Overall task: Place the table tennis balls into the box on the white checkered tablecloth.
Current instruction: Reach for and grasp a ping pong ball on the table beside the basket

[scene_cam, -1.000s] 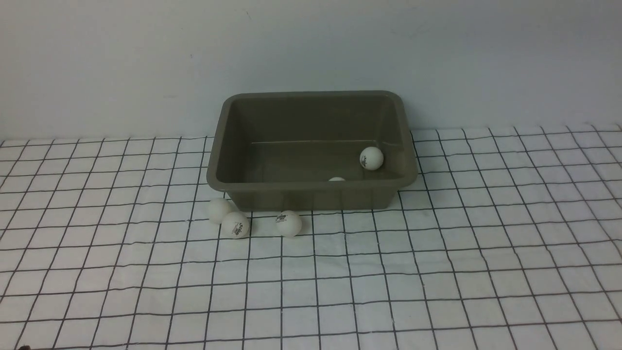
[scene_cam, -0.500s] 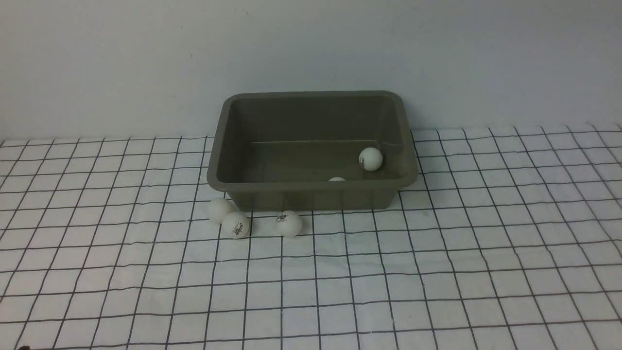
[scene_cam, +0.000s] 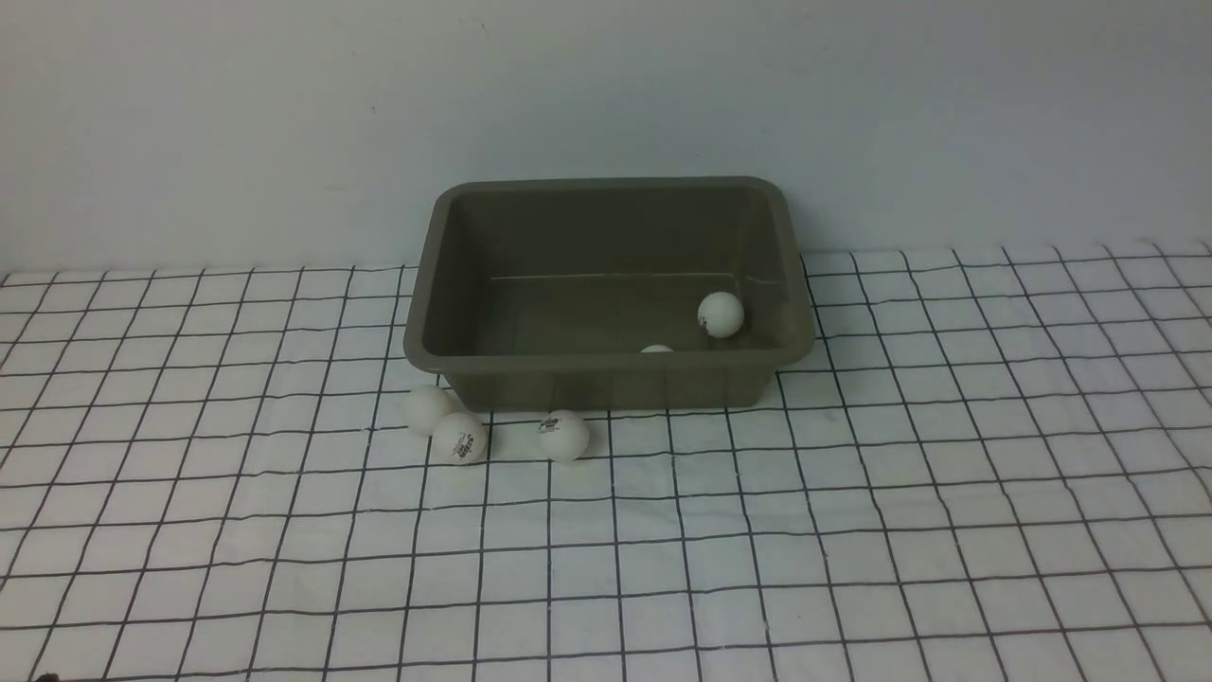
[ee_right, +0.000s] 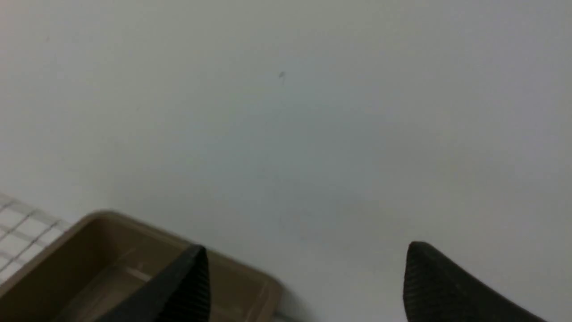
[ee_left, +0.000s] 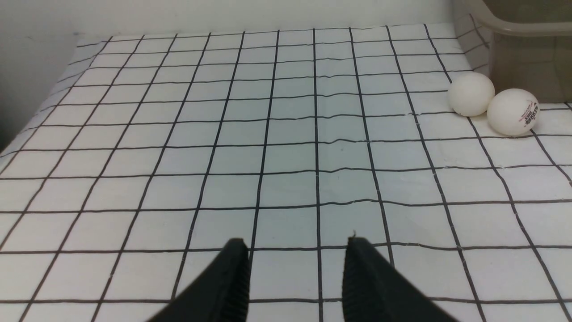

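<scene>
Five table tennis balls are in view, with one box, one white checkered tablecloth and your two grippers. Three balls lie on the cloth just in front of the box's near wall, toward its left end; the leftmost ball touches the logo ball, and the third ball sits a little apart to their right. Two balls are inside the box; the clear one rests near the right wall, and of the hidden one you see only a sliver above the near rim. Your left gripper hangs low over bare cloth, its jaws a modest gap apart and gripping nothing; the touching pair lies well ahead of them, off to the side by the box's corner. Your right gripper stands spread wide and empty, aimed at the wall; a corner of the box shows behind one finger.
</scene>
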### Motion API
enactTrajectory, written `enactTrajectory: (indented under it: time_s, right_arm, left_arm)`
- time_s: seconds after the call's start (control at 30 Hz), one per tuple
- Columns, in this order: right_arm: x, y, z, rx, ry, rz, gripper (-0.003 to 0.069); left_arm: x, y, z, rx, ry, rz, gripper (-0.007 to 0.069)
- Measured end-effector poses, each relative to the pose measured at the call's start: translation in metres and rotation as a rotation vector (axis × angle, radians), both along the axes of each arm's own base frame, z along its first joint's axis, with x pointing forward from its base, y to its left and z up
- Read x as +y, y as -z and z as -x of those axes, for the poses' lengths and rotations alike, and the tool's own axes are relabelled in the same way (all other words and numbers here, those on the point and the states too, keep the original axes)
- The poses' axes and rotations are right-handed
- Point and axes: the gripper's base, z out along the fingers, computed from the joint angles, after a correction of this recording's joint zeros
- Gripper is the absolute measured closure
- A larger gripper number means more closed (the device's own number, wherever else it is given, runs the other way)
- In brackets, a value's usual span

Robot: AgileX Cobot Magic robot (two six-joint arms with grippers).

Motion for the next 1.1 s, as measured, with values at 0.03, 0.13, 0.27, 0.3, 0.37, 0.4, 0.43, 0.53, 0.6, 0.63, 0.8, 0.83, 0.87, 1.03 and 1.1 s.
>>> enactTrajectory:
  time_s: [0.03, 0.13, 0.27, 0.3, 0.37, 0.4, 0.43, 0.53, 0.6, 0.63, 0.8, 0.83, 0.87, 1.03, 1.1]
  right_arm:
    - [-0.004, -0.001, 0.02, -0.013, -0.001, -0.001, 0.0132]
    - [-0.014, 0.007, 0.06, -0.03, 0.006, -0.002, 0.0132]
    - [-0.034, 0.053, 0.139, -0.078, 0.019, -0.023, 0.0132]
    - [-0.038, 0.069, 0.153, -0.107, 0.025, -0.036, 0.0132]
    - [-0.043, 0.091, 0.174, -0.183, 0.034, -0.065, 0.0132]
    - [-0.046, 0.114, 0.183, -0.225, 0.042, -0.082, 0.0132]
    - [-0.046, 0.128, 0.183, -0.23, 0.046, -0.084, 0.0132]
    - [-0.05, 0.185, 0.196, -0.286, 0.059, -0.099, 0.0132]
    - [-0.051, 0.22, 0.196, -0.282, 0.064, -0.097, 0.0132]
    - [-0.051, 0.223, 0.196, -0.273, 0.064, -0.095, 0.0132]
    - [-0.051, 0.253, 0.193, -0.236, 0.076, -0.111, 0.0132]
    - [-0.051, 0.26, 0.191, -0.219, 0.085, -0.109, 0.0132]
    - [-0.052, 0.265, 0.19, -0.207, 0.097, -0.096, 0.0132]
    - [-0.055, 0.288, 0.185, -0.14, 0.179, -0.095, 0.0132]
    - [-0.057, 0.294, 0.184, -0.122, 0.224, -0.097, 0.0132]
  left_arm:
    - [0.0, 0.0, 0.0, 0.0, 0.0, 0.0, 0.0356]
    - [0.0, 0.0, 0.0, 0.0, 0.0, 0.0, 0.0356]
    - [0.0, 0.0, 0.0, 0.0, 0.0, 0.0, 0.0356]
    - [0.0, 0.0, 0.0, 0.0, 0.0, 0.0, 0.0356]
    - [0.0, 0.0, 0.0, 0.0, 0.0, 0.0, 0.0356]
    - [0.0, 0.0, 0.0, 0.0, 0.0, 0.0, 0.0356]
    - [0.0, 0.0, 0.0, 0.0, 0.0, 0.0, 0.0356]
    - [0.0, 0.0, 0.0, 0.0, 0.0, 0.0, 0.0356]
    - [0.0, 0.0, 0.0, 0.0, 0.0, 0.0, 0.0356]
    - [0.0, 0.0, 0.0, 0.0, 0.0, 0.0, 0.0356]
    - [0.0, 0.0, 0.0, 0.0, 0.0, 0.0, 0.0356]
    - [0.0, 0.0, 0.0, 0.0, 0.0, 0.0, 0.0356]
    - [0.0, 0.0, 0.0, 0.0, 0.0, 0.0, 0.0356]
    - [0.0, 0.0, 0.0, 0.0, 0.0, 0.0, 0.0356]
    - [0.0, 0.0, 0.0, 0.0, 0.0, 0.0, 0.0356]
